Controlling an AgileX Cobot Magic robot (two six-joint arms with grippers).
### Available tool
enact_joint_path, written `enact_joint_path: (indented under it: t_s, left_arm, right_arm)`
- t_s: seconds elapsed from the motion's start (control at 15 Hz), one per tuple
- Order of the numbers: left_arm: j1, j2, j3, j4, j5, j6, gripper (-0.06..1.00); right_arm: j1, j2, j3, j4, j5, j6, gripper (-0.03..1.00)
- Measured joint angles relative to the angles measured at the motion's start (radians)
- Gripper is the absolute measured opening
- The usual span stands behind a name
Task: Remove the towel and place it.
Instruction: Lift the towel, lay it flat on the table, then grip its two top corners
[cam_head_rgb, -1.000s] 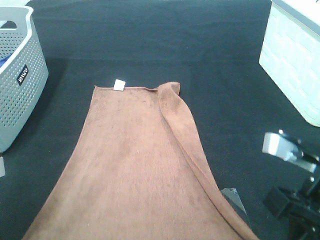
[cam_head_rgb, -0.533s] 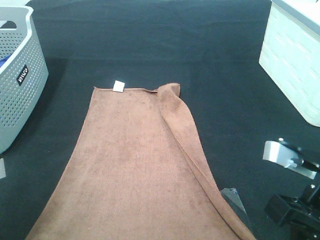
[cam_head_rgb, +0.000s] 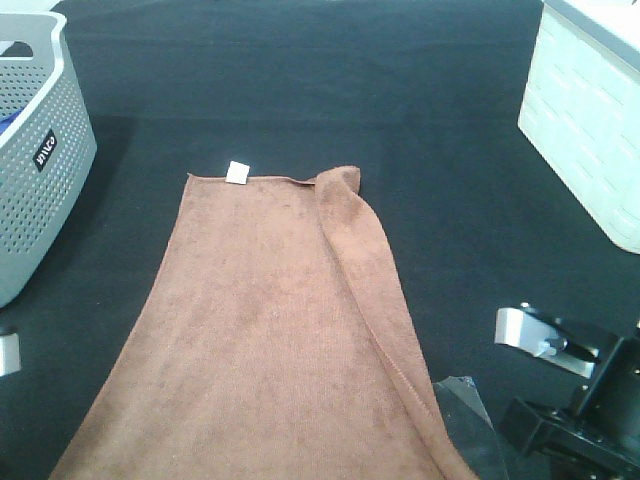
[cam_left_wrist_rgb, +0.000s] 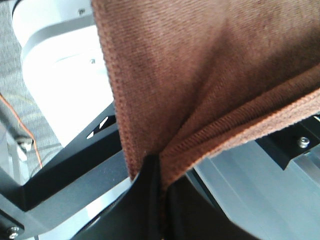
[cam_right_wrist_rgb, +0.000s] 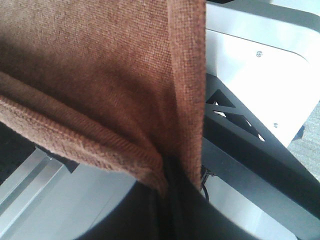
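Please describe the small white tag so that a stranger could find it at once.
On the black table lies a large brown towel. At its far short edge, near the left corner, sits the tag: a small white square, the only white spot touching the brown cloth.

Our left gripper (cam_left_wrist_rgb: 153, 167) has its fingers (cam_left_wrist_rgb: 140, 210) pinched together on the towel (cam_left_wrist_rgb: 200, 75) hem, and our right gripper (cam_right_wrist_rgb: 169, 181) grips likewise. Our right arm (cam_head_rgb: 575, 405) sits at five o'clock in the high view.

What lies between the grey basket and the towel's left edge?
Only bare black table surface separates grey basket and towel, seen in the exterior high view.
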Motion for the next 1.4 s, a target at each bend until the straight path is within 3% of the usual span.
enact_joint_path:
  t_s: [0.47, 1.07, 1.2, 1.4]
  left_arm:
    - [0.0, 0.06, -0.027, 0.002, 0.005, 0.0, 0.0]
    - [0.006, 0.06, -0.047, 0.021, 0.024, -0.008, 0.13]
    - [0.006, 0.06, -0.047, 0.007, 0.025, -0.008, 0.23]
    - [0.006, 0.06, -0.047, -0.009, 0.028, -0.008, 0.48]
  right_arm:
    - [0.0, 0.078, -0.001, 0.01, -0.062, -0.034, 0.03]
    - [-0.003, 0.078, -0.001, 0.015, -0.064, -0.076, 0.18]
    - [-0.003, 0.078, -0.001, 0.015, -0.065, -0.076, 0.26]
    - [-0.003, 0.078, -0.001, 0.019, -0.108, -0.073, 0.48]
